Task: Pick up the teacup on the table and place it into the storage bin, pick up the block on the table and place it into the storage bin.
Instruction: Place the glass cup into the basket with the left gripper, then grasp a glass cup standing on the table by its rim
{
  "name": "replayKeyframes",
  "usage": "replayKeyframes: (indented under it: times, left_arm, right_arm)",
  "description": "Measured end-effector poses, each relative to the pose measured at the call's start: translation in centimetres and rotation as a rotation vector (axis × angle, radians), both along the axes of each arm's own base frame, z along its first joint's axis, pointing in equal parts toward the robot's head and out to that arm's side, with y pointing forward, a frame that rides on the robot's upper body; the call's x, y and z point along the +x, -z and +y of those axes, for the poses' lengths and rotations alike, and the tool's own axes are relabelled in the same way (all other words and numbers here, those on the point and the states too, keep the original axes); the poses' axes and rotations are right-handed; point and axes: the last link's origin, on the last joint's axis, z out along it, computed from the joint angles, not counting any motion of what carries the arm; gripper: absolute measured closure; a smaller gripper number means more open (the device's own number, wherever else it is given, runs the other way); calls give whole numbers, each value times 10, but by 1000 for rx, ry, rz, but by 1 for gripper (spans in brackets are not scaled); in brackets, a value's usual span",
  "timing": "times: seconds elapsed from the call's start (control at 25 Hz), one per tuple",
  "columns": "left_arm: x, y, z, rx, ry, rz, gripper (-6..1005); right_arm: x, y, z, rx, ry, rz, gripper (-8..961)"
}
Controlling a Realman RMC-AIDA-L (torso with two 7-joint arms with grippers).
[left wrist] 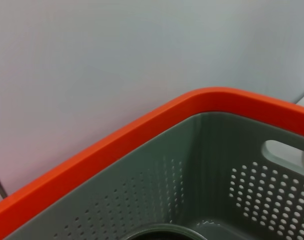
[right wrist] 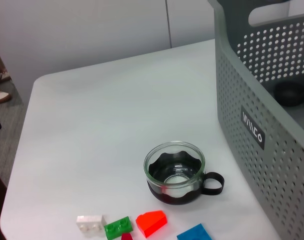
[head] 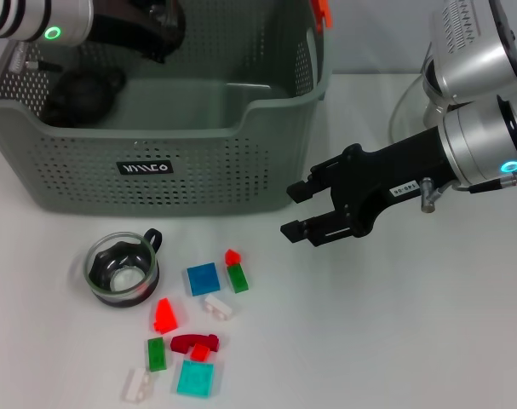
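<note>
Nearby, blocks and a teacup are seen on the bench before the storage bin.

Closest, a teal block (head: 196,377) lies among scattered blocks; the teacup (head: 122,271) stands upright beyond them. The right gripper (head: 296,211) is held with fingers partly open beside the storage bin (head: 181,162). Farthest, the left gripper (head: 160,30) is over the bin; its fingers cannot be judged.
</note>
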Motion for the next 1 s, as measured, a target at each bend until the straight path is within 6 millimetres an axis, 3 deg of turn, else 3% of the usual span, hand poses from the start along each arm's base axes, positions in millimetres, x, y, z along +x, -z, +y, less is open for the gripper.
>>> replayKeyframes:
  times: [0.36, 0.8, 1.0]
  left_arm:
    - [-3, 6, 1, 12, -11, 14, 818]
    - [-5, -1, 0, 20, -15, 14, 362]
    - [17, -35, -13, 25, 43, 5, 322]
  right_arm:
    - [-1, 1, -1, -2, 1, 4, 339]
    - [0, 2, -2, -7, 5, 5, 339]
    - [-1, 2, 0, 1, 3, 6, 340]
